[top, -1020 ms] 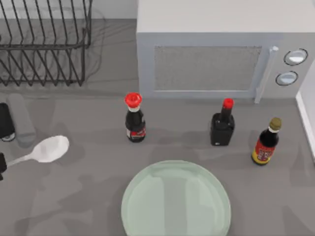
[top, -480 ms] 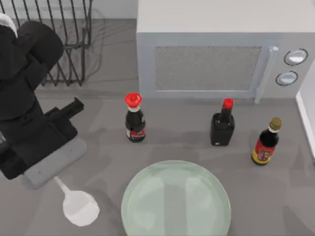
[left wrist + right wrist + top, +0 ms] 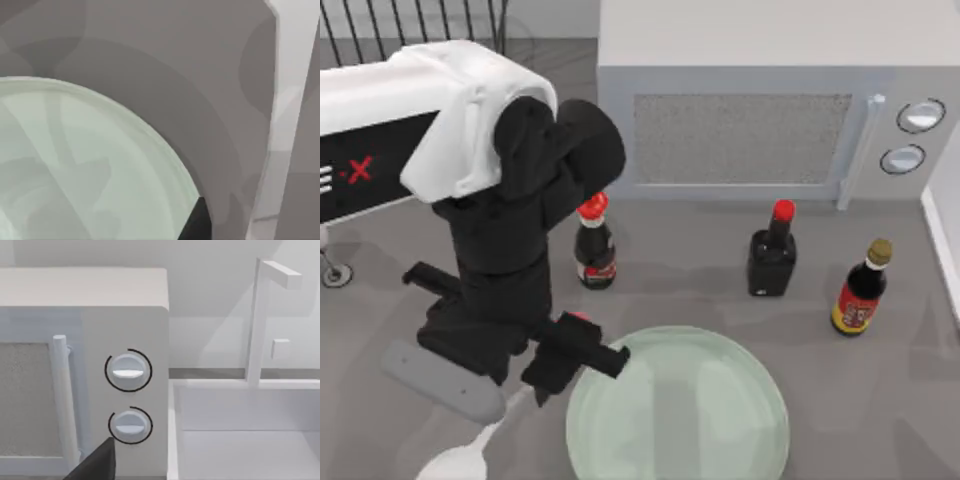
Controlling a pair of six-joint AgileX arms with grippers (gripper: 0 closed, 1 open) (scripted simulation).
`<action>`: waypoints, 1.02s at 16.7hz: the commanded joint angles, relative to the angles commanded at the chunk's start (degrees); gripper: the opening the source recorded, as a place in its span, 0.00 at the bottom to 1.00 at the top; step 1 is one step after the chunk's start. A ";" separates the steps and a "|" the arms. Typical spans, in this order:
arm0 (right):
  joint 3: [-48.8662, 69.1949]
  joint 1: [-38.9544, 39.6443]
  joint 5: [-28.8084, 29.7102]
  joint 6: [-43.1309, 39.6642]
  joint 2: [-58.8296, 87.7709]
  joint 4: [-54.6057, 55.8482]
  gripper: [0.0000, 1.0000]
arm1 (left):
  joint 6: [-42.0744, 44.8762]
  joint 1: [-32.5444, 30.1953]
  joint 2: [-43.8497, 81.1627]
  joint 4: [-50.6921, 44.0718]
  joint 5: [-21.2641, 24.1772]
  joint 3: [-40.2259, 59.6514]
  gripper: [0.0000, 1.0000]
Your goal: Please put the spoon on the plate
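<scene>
Left gripper [image 3: 525, 390] over counter [image 3: 880, 400], just left of plate [image 3: 678, 405], holding spoon [image 3: 470, 455] by handle. Spoon hangs off plate: bowl near bottom-left, long axis slanting up-right toward gripper. Plate lies right of spoon, so carry goes rightward. Left arm clearly nearer. Right arm parked off by microwave [image 3: 82, 365]; its fingers: cannot tell.

spoon [image 3: 460, 462] bowl cut by edge
</scene>
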 joint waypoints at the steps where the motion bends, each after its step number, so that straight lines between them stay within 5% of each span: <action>1: 0.00 0.00 0.00 0.00 0.00 0.00 1.00 | 5.18 -1.87 1.30 0.44 -0.08 0.81 0.00; 10: 0.00 0.00 0.00 0.00 0.00 0.00 1.00 | 37.62 -14.35 11.14 8.04 -3.74 8.50 0.00; 17: 0.00 0.00 0.00 0.00 0.00 0.00 1.00 | 43.69 -16.65 13.22 10.70 -5.45 10.49 0.00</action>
